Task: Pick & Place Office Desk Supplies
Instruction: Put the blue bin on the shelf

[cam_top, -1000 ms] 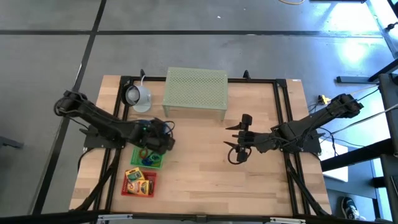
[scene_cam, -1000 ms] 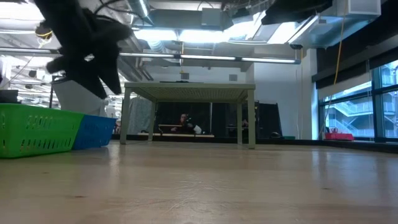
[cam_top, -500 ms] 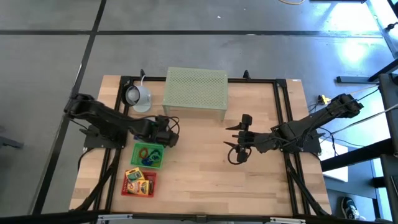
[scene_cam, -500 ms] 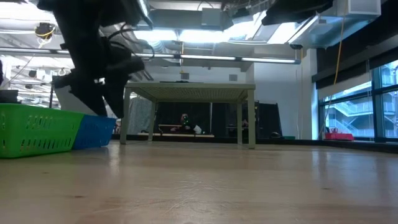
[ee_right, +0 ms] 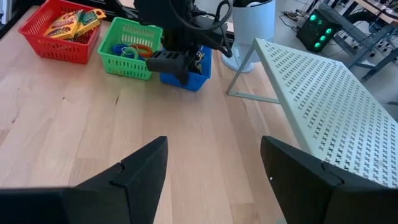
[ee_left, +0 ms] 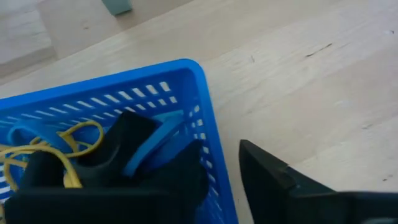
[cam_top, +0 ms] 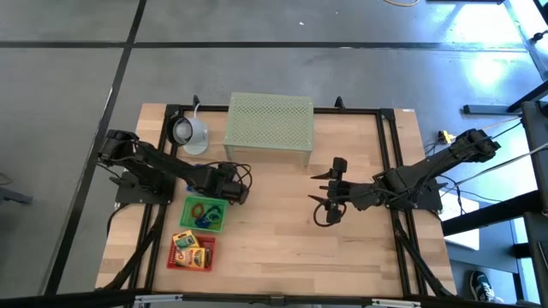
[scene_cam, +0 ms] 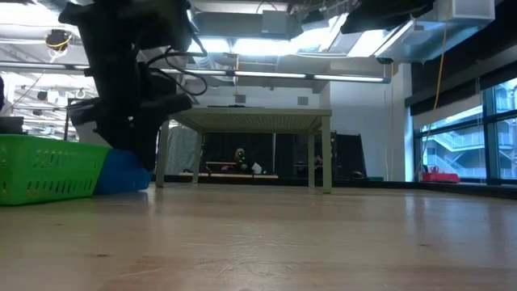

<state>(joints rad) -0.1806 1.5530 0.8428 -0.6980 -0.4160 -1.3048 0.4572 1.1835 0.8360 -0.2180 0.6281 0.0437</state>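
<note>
Loops (ee_right: 132, 50) in green basket (ee_right: 127, 65); three baskets; two yellow boxes (ee_right: 73, 22).

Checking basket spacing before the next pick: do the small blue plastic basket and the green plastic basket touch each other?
Not touching. The right wrist view shows the blue plastic basket beside the green plastic basket, with a narrow strip of wood visible between their walls.

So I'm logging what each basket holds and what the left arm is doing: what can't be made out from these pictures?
- Blue basket: hidden under the left claw in the high view; left wrist view shows yellow loops and a blue strip, partly hidden.
- Left claw: whether it grips anything; its dark fingers block the view.
- Green basket: loops too small to count.
- Red basket: print on the yellow boxes unreadable.
- Low view: basket walls hide all contents.
</note>
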